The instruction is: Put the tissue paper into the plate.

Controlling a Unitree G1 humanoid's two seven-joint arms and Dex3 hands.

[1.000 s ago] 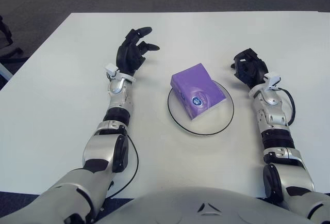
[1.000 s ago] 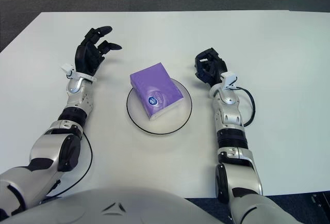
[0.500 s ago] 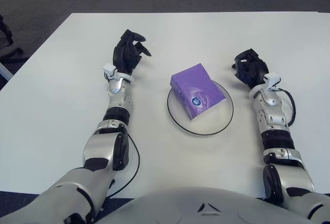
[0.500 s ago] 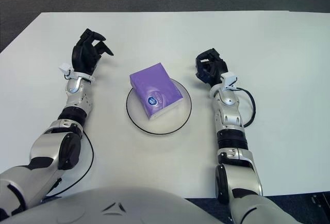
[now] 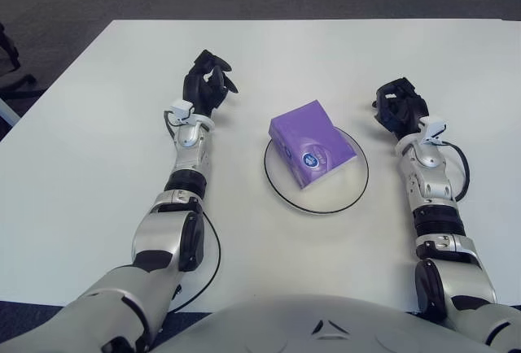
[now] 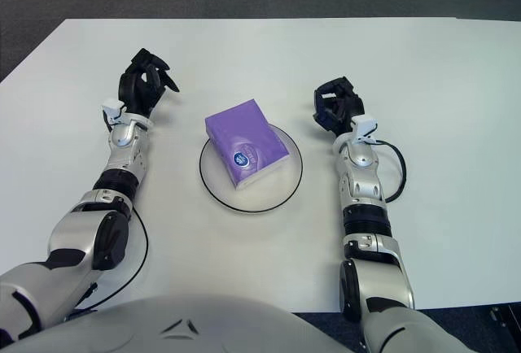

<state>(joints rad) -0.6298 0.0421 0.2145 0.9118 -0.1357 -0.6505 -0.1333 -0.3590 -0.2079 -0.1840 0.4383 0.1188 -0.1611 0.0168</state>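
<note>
Both hands, the left hand (image 5: 205, 84) and right hand (image 5: 399, 107), are curled empty either side of the plate (image 5: 326, 201), where the tissue paper (image 5: 312, 142) is seated, so they are best kept clear.

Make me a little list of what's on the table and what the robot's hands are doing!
tissue pack: purple, lying on the plate, one corner sticking out over the rim
plate: white with a dark rim, middle of the white table
left hand: left of the plate, fingers curled, holding nothing
right hand: right of the plate, fingers curled, holding nothing
</note>
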